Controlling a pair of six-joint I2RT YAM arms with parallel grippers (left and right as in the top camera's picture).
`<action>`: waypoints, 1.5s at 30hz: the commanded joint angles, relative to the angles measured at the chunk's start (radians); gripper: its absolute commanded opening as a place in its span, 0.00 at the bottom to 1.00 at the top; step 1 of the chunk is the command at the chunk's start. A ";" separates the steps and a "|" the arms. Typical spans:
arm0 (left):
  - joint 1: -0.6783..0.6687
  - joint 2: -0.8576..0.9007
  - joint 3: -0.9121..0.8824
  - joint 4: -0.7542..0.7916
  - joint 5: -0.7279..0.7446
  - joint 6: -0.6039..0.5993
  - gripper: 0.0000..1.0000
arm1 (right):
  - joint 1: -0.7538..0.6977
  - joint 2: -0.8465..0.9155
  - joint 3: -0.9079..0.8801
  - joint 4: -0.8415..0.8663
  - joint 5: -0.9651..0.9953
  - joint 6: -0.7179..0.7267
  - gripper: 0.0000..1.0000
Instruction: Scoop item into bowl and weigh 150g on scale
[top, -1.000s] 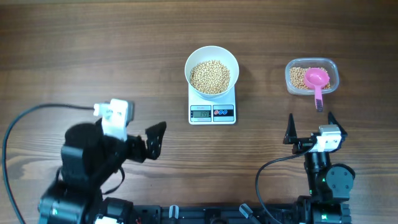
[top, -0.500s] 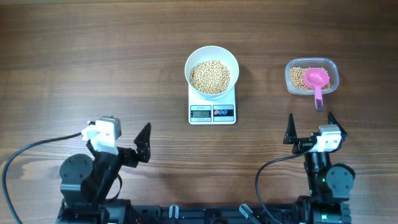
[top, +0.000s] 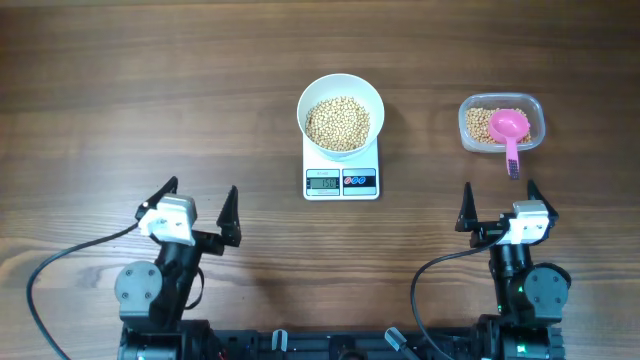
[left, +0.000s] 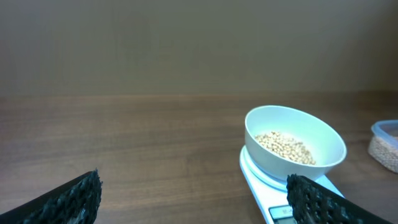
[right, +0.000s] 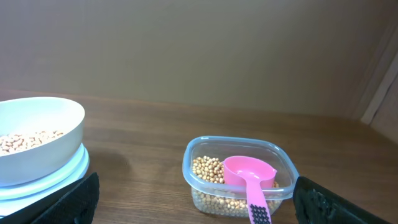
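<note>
The white bowl (top: 340, 95) stands on the white scale (top: 341, 183) at the table's centre and holds a heap of tan beans (top: 338, 122). In the left wrist view the bowl (left: 295, 149) with its beans (left: 286, 145) sits on the scale (left: 258, 180) ahead and to the right. The right wrist view catches the bowl (right: 37, 134) at its left edge. My left gripper (top: 202, 195) is open and empty near the front left. My right gripper (top: 498, 195) is open and empty near the front right.
A clear plastic container (top: 502, 123) at the right holds more beans and a pink scoop (top: 510, 128), whose handle sticks out toward my right gripper. In the right wrist view the container (right: 239, 180) and scoop (right: 249, 173) lie straight ahead.
My left arm has moved a little to the left and turned, so its open gripper now points up the table instead of to the right. The right arm, bowl, scale and scoop have not moved.
</note>
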 joint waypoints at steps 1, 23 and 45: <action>0.025 -0.034 -0.049 0.035 -0.017 0.013 1.00 | 0.003 -0.011 -0.002 0.002 0.018 0.015 1.00; 0.069 -0.181 -0.226 0.183 -0.018 -0.075 1.00 | 0.003 -0.011 -0.002 0.002 0.018 0.015 1.00; 0.068 -0.181 -0.240 0.102 -0.080 -0.074 1.00 | 0.003 -0.011 -0.002 0.002 0.018 0.015 1.00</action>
